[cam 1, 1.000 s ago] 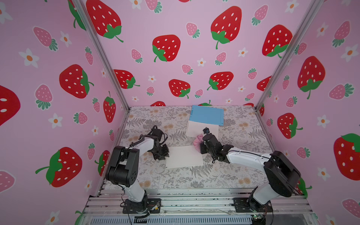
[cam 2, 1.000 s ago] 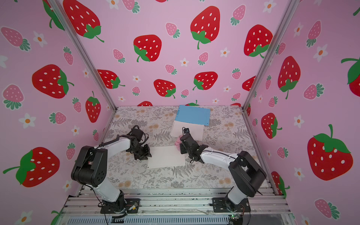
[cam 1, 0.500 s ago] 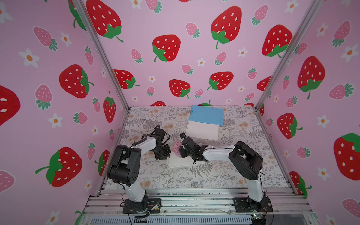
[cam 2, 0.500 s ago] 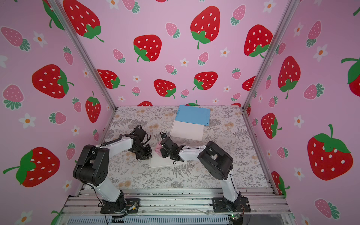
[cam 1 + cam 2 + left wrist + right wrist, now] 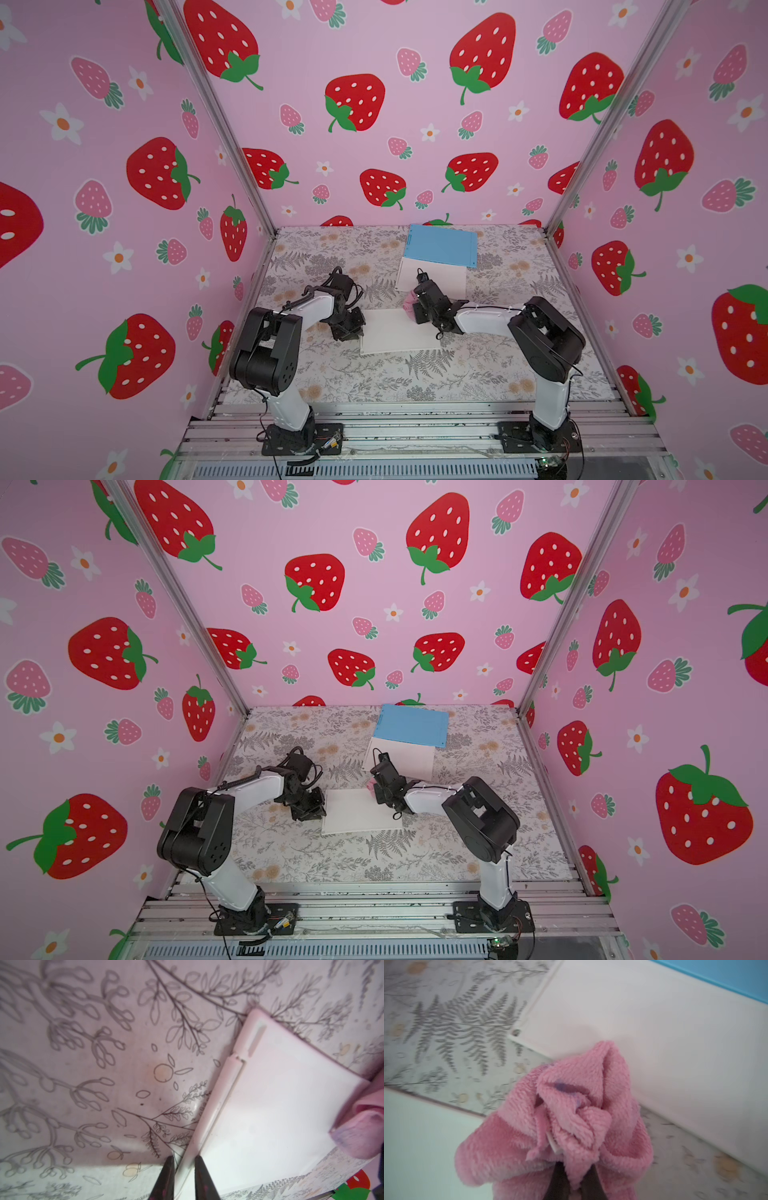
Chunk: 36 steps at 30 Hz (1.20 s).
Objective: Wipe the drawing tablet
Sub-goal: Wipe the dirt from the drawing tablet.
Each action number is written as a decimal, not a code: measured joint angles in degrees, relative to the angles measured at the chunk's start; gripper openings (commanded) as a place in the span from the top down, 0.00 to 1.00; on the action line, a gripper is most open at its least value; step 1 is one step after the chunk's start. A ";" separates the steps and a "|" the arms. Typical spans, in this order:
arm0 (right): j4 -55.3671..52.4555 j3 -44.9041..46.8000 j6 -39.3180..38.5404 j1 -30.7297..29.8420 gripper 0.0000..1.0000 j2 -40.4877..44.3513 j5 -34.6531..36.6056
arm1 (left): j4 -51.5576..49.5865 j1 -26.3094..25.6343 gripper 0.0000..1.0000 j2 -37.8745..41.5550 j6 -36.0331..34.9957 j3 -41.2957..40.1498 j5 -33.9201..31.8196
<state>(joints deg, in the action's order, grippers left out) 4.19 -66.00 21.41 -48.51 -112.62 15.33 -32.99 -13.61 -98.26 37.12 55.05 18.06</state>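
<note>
The white drawing tablet (image 5: 395,332) (image 5: 357,812) lies flat at the middle of the floral table. My left gripper (image 5: 351,328) (image 5: 182,1159) is at its left edge, and in the left wrist view the part-open fingers straddle the tablet's (image 5: 270,1095) thin rim. My right gripper (image 5: 415,309) (image 5: 574,1169) is shut on a bunched pink fleece cloth (image 5: 571,1109) (image 5: 409,301). The cloth rests at the tablet's far right corner, over the pale surface (image 5: 415,1136). It also shows at the edge of the left wrist view (image 5: 361,1126).
A second white board (image 5: 432,276) (image 5: 654,1032) lies just behind the cloth, partly under a blue board (image 5: 441,246) (image 5: 726,974) near the back wall. Pink strawberry walls close the table on three sides.
My right gripper swept the cloth left across the tablet, then came back to the far right corner. My left gripper's fingers have closed in on the tablet's left rim.
</note>
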 measured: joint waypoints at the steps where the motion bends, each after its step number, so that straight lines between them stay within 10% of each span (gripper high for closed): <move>1: -0.26 -2.64 0.35 -1.46 1.00 -1.97 -0.79 | 0.04 0.00 0.80 0.00 0.26 0.00 0.11; 13: -1.01 11.41 2.03 7.43 1.00 9.75 -3.39 | 1.90 -0.39 0.83 -0.35 1.84 -0.33 2.05; 21: -3.56 2.14 2.71 -4.72 1.00 2.51 -5.64 | 2.75 -0.76 0.84 -0.31 2.86 -0.57 2.49; 30: -5.18 15.08 2.75 5.09 1.00 14.53 -5.70 | 4.11 -1.42 0.84 -0.35 3.56 -0.98 3.54; 36: -6.27 4.59 3.23 -3.78 1.00 5.75 -7.39 | 4.09 -1.55 0.84 -0.37 3.69 -0.94 3.43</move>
<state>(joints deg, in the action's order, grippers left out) -2.09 -61.41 24.64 -52.29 -106.87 7.94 -28.91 -15.16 -98.63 40.82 54.11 21.50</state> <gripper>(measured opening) 0.080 0.157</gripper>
